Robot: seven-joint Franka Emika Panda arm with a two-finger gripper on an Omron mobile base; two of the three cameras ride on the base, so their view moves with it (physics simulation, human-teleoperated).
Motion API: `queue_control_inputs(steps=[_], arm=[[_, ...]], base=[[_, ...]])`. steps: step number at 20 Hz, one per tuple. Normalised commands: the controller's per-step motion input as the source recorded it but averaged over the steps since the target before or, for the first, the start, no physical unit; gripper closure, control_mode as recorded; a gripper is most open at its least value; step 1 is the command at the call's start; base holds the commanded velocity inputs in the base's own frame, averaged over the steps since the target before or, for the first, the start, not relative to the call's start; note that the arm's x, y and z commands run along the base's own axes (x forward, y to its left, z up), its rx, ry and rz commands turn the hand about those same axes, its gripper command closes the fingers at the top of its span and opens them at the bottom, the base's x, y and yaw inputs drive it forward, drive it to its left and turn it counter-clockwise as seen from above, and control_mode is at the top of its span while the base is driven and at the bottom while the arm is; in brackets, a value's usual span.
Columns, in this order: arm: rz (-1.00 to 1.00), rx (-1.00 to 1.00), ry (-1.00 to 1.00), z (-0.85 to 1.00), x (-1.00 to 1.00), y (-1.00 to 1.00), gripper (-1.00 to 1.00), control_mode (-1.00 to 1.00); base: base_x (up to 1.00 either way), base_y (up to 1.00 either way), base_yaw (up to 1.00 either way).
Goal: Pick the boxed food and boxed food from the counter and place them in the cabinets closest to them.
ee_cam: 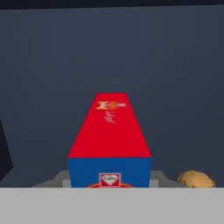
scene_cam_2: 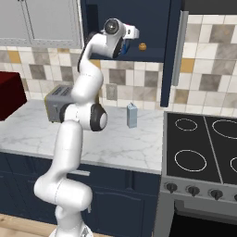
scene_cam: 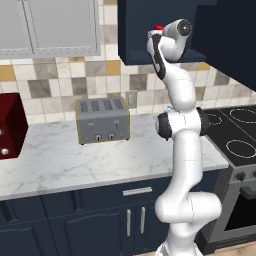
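Observation:
The blue boxed food with a red top and a white label (ee_cam: 109,131) sits between my gripper's fingers (ee_cam: 156,177), inside the open navy cabinet (scene_cam: 137,35). In the left base view its red top (scene_cam: 158,27) peeks out beside the hand. My gripper (scene_cam_2: 134,33) is raised into the cabinet opening and is shut on this box. The cabinet's dark back wall (ee_cam: 131,52) lies straight ahead. The red top with the yellow-orange picture is in view. The white marble counter (scene_cam: 60,160) lies well below the hand.
A small round brown item (ee_cam: 196,179) lies in the cabinet just right of the box. The cabinet door (scene_cam_2: 173,51) stands open to the right. A pale grey-blue carton (scene_cam_2: 132,115), a toaster (scene_cam: 102,120) and a dark red appliance (scene_cam: 10,125) stand on the counter; a stove (scene_cam_2: 203,143) is right.

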Motion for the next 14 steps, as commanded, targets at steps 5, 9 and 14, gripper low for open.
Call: queue_control_inputs(steps=[5, 9, 14], arm=[[0.0, 0.0, -0.03, -0.01, 0.32, 0.0, 1.0, -1.0], [0.0, 0.0, 0.0, 0.0, 0.2, 0.0, 1.0, -1.0], [0.0, 0.0, 0.04, 0.0, 0.14, 0.02, -1.0, -1.0]], base=[[0.0, 0.0, 0.0], [0.0, 0.0, 0.0], [0.0, 0.0, 0.0]])
